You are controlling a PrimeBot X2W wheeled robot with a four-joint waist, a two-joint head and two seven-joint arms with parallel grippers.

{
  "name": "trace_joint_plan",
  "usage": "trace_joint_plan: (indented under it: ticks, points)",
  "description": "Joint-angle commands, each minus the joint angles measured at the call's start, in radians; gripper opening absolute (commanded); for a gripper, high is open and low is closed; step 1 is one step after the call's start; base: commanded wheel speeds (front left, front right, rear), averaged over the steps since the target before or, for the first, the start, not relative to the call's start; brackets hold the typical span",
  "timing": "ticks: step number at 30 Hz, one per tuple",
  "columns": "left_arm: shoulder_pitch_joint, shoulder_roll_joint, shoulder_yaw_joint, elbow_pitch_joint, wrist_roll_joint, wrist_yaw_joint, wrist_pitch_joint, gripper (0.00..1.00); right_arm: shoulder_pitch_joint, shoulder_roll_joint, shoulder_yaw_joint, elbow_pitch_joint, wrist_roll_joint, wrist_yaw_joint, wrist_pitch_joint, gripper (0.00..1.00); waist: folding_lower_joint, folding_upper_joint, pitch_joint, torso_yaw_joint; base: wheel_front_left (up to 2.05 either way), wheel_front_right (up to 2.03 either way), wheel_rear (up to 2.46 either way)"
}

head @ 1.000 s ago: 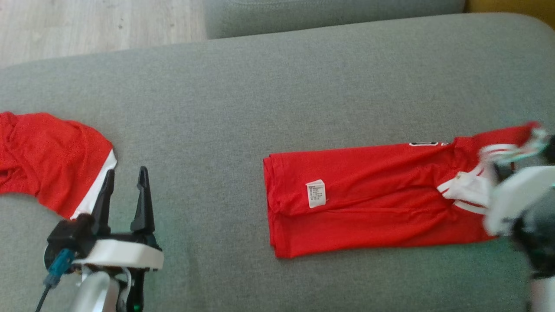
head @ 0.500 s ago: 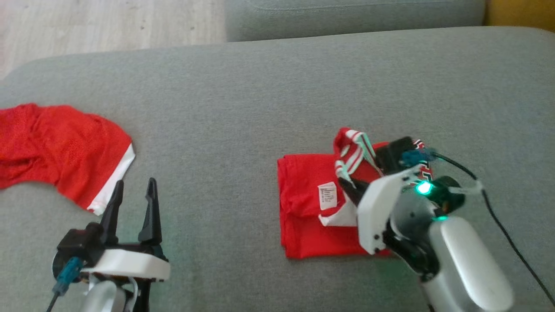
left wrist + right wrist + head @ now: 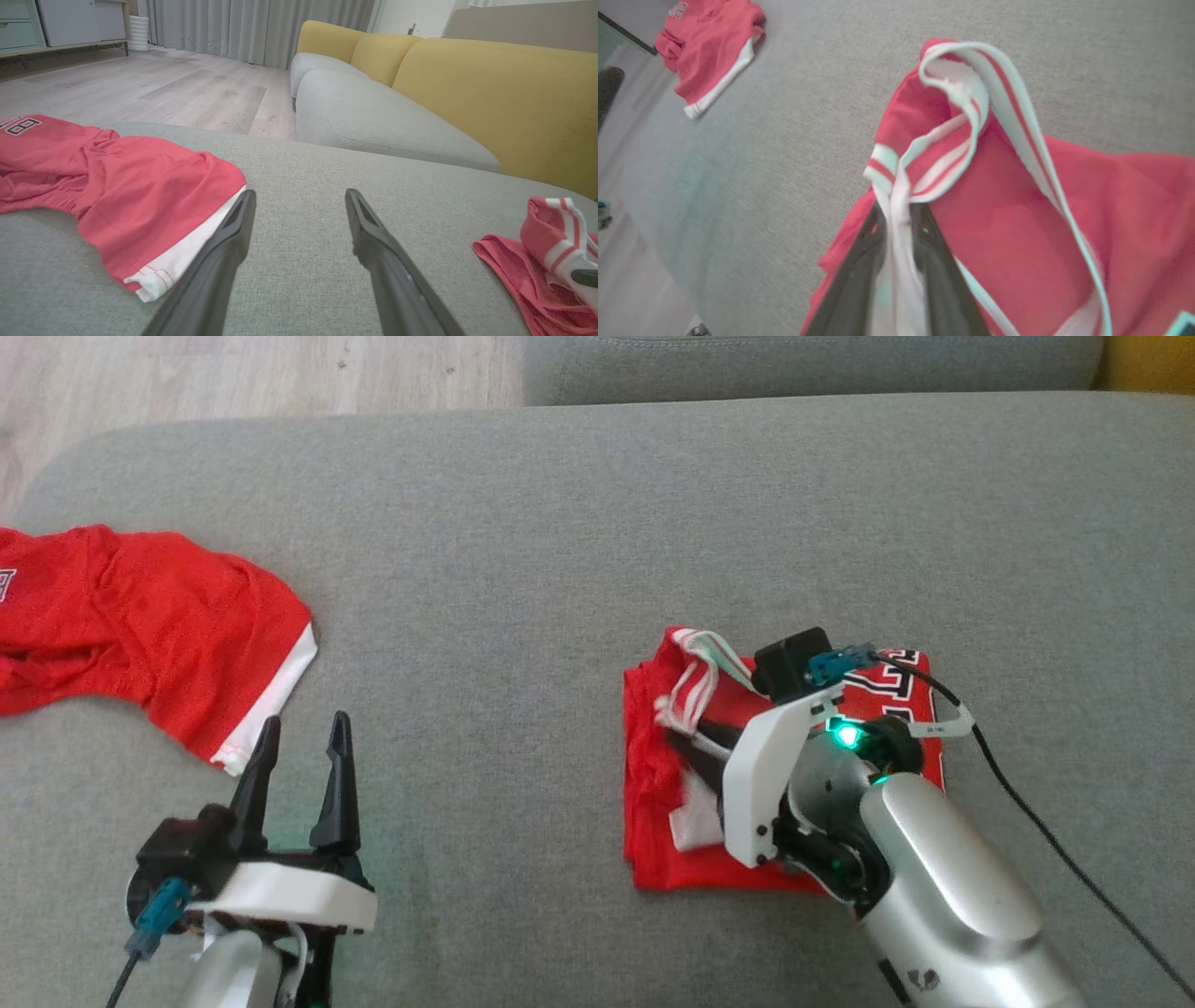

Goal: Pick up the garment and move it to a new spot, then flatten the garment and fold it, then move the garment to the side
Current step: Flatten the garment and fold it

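Observation:
The garment is a red jersey with white striped trim, lying doubled over on the grey sofa cushion at centre right. My right gripper is low over its left part. Its fingers stand close together with the white trim band between them, and the striped collar loops up above the tips. The garment's edge also shows at the right of the left wrist view. My left gripper hovers open and empty over bare cushion at lower left.
Another red garment with a white hem lies crumpled at the cushion's left edge, just beyond my left fingers. A black cable trails from the right wrist. Wooden floor lies beyond the cushion; a yellow backrest stands to the right.
My right gripper has carried the garment's striped end leftward over the rest, doubling it to about half its length. The head camera has shifted a little. The left arm has stayed put.

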Motion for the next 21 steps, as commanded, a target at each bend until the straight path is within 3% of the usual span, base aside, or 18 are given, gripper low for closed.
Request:
trace_joint_plan:
  ticks: [1,4,8,14,21]
  points:
    - [-0.040,0.014,0.034,-0.025,0.002,0.001,-0.008,1.00,-0.041,0.016,0.025,-0.042,0.047,0.007,-0.021,1.00,0.0000,0.0000,0.000,-0.003,0.00,0.00,0.00]
    - [-0.035,0.016,0.043,-0.024,0.000,0.003,-0.009,1.00,-0.060,0.016,0.061,-0.098,0.149,0.007,-0.055,1.00,0.0000,0.0000,-0.002,-0.017,0.00,0.00,0.00]
    - [-0.022,0.020,0.059,-0.030,-0.005,0.007,-0.009,1.00,-0.071,0.016,0.022,-0.172,0.133,0.007,-0.098,1.00,0.0000,0.0000,-0.013,-0.039,0.00,0.00,0.00]
    - [0.008,0.025,0.087,-0.065,-0.009,0.025,-0.010,1.00,0.020,-0.043,-0.189,-0.304,0.012,0.007,-0.186,1.00,0.0000,0.0000,-0.037,-0.063,0.00,0.00,0.00]
    - [0.045,0.023,0.110,-0.108,-0.002,0.025,-0.010,1.00,0.207,-0.122,-0.403,-0.359,-0.160,0.007,-0.402,1.00,0.0000,0.0000,-0.072,-0.080,0.00,0.00,0.00]
